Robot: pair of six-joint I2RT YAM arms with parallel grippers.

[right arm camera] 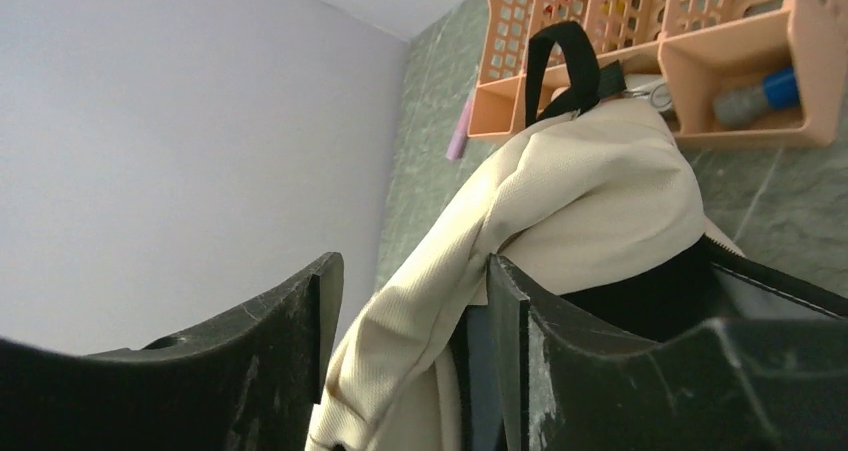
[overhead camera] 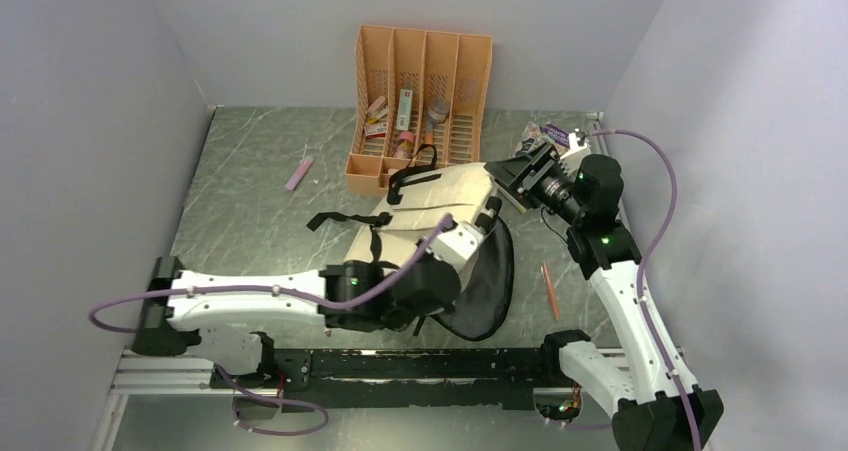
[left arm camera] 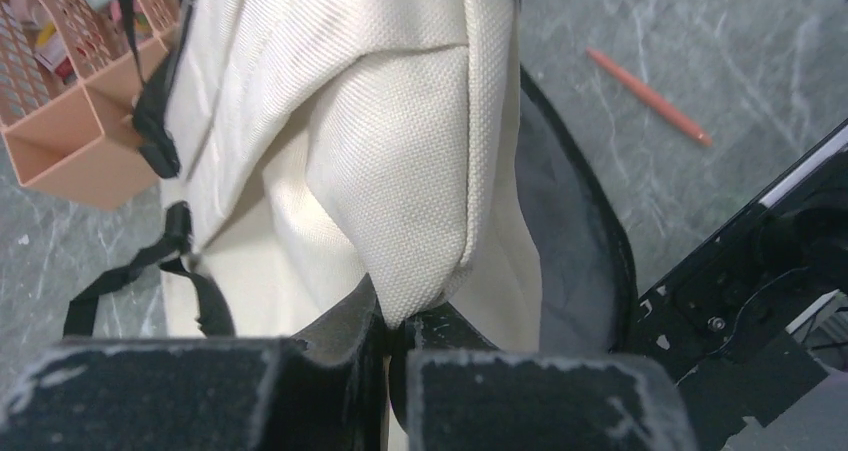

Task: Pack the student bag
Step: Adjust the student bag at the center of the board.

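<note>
The cream student bag [overhead camera: 440, 186] lies in the middle of the table, its dark-lined flap [overhead camera: 490, 281] hanging open toward the near edge. My left gripper [overhead camera: 490, 214] is shut on a fold of the bag's cream fabric [left arm camera: 400, 151], pinched right at the fingertips [left arm camera: 400, 336]. My right gripper [overhead camera: 505, 181] is at the bag's far right corner. Its jaws [right arm camera: 415, 281] stand apart, open, with a twisted band of the bag's fabric [right arm camera: 600, 191] running between them and lying against the right finger [right arm camera: 515, 331].
An orange slotted organiser [overhead camera: 420, 91] with small items stands just behind the bag, also in the left wrist view [left arm camera: 70, 121] and the right wrist view [right arm camera: 700, 61]. An orange pen [overhead camera: 549, 289] lies right of the bag. A pink stick [overhead camera: 298, 173] lies far left. A book sits at back right.
</note>
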